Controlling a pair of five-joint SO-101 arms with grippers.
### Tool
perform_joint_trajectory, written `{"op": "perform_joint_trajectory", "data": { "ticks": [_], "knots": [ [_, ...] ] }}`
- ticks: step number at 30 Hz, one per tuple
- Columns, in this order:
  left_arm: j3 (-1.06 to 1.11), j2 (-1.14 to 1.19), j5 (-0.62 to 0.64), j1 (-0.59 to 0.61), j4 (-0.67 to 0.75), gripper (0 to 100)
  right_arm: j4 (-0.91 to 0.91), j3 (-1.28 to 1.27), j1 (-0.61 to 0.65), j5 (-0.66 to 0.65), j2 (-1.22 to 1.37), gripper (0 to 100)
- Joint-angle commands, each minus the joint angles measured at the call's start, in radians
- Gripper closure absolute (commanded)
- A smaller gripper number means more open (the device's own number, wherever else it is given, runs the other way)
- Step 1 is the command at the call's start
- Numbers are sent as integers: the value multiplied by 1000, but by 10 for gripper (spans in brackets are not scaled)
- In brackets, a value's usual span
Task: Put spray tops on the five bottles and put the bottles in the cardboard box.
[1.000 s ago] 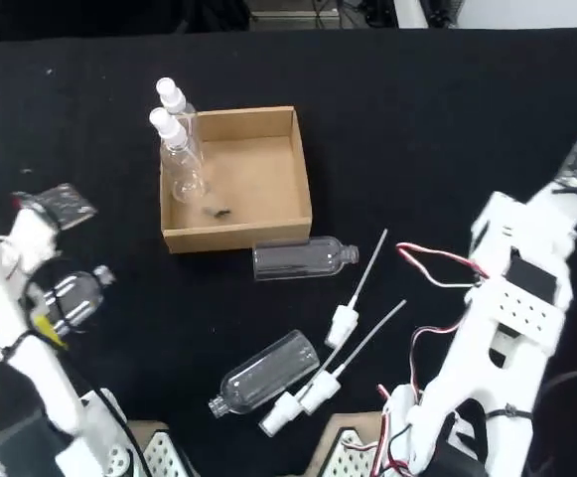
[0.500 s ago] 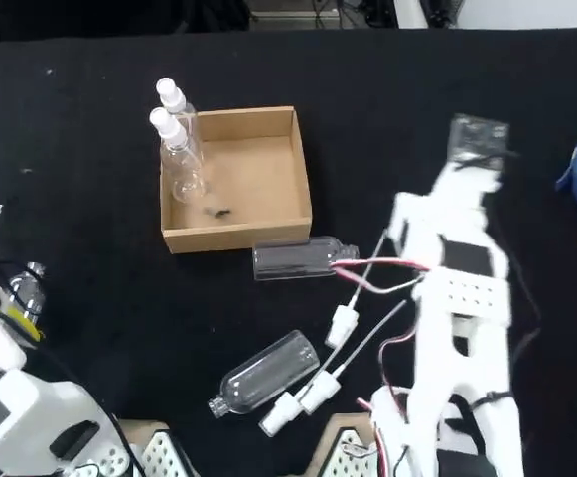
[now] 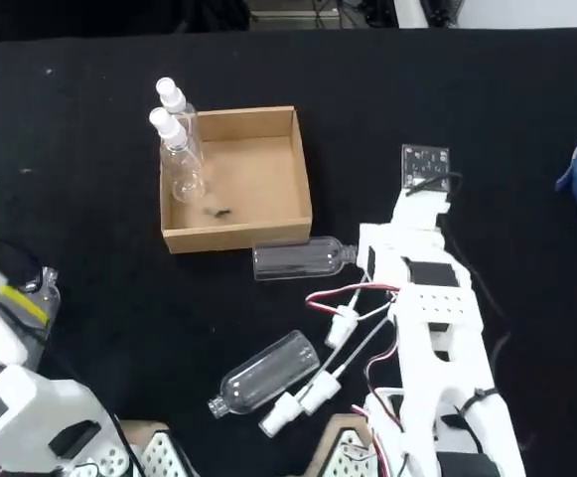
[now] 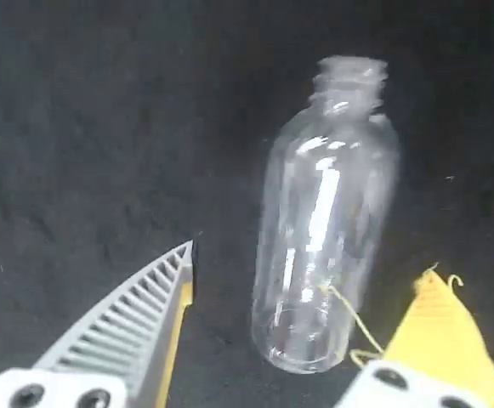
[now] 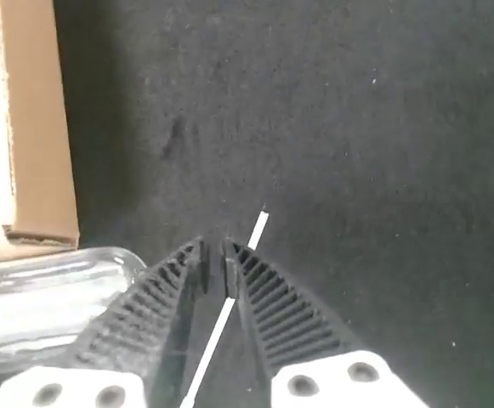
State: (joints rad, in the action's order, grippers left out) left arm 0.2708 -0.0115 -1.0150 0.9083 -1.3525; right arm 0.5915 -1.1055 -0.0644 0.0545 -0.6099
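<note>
The left gripper (image 4: pixel 310 263) stood with its jaws wide apart on either side of an uncapped bottle (image 4: pixel 325 212). Its grey finger was clear of the bottle's wall and its yellow finger sat close by the base, so it looked placed to take hold of the bottle for a top to be fitted. In the high view the left arm (image 3: pixel 10 338) sat folded low at the lower left edge. The right arm (image 3: pixel 432 308) stretched from the bottom edge up toward centre right. The right gripper (image 5: pixel 214 259) pointed down at the cloth with its jaws drawn almost together, leaving only a slit. It hung over the thin white tube (image 5: pixel 259 225) of a spray top, idle, and no grip on it was visible. Just beside it lay a second bare bottle (image 3: pixel 303 258), directly below the cardboard box (image 3: pixel 238 237). Two capped bottles (image 3: pixel 181 159) stood upright in the box's upper left corner. A third bare bottle (image 3: pixel 265 373) and the loose spray tops (image 3: pixel 316 390) lay at lower centre, awaiting assembly.
</note>
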Motion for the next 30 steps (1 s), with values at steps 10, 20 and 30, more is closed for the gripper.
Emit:
{"op": "perform_joint_trajectory", "data": {
  "ticks": [10,20,30],
  "knots": [
    [28,64,2,-117,135,758,-29,4,18,-12,-18,983],
    [25,160,0,-124,137,758,-28,4,18,-12,-16,983],
    [93,161,8,-142,137,945,-20,22,11,-12,-24,983]
  ]
}}
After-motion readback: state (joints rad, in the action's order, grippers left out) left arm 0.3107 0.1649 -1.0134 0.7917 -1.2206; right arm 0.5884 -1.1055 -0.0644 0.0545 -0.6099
